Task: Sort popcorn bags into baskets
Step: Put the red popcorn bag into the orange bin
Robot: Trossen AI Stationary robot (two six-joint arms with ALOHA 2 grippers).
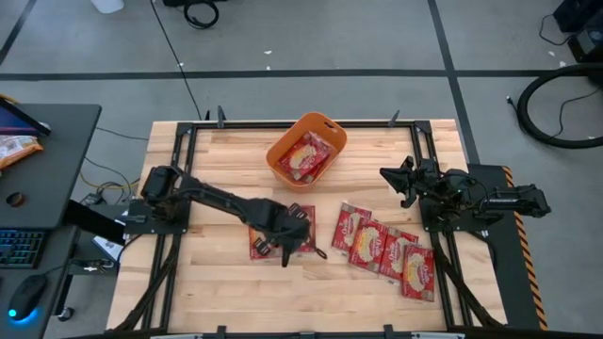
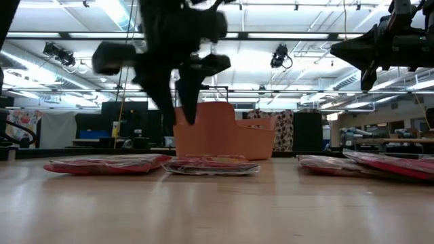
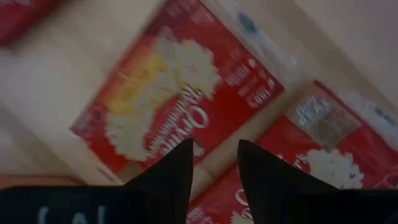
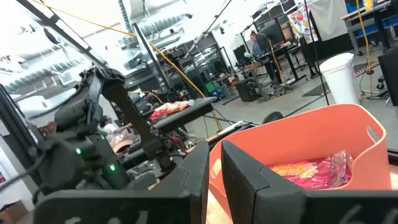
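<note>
My left gripper (image 1: 285, 247) (image 2: 184, 112) hangs open above two red popcorn bags lying flat side by side near the table's middle (image 1: 259, 243) (image 1: 303, 221). In the left wrist view its fingertips (image 3: 214, 165) stand over the gap between these bags (image 3: 180, 93) (image 3: 329, 155). The orange basket (image 1: 283, 146) (image 2: 224, 135) (image 4: 323, 130) stands toward the far edge with bags inside (image 1: 306, 155) (image 4: 311, 171). Several more bags overlap in a row on the right (image 1: 382, 247) (image 2: 366, 163). My right gripper (image 1: 388, 179) (image 2: 366, 81) (image 4: 215, 180) waits raised, right of the basket, fingers nearly together and holding nothing.
A metal frame runs along the table's left and right sides beside the arm bases (image 1: 179, 188). A dark desk left of the table carries a keyboard and an orange-and-white snack bag (image 1: 14, 146). Bare wood lies along the near edge (image 1: 283, 301).
</note>
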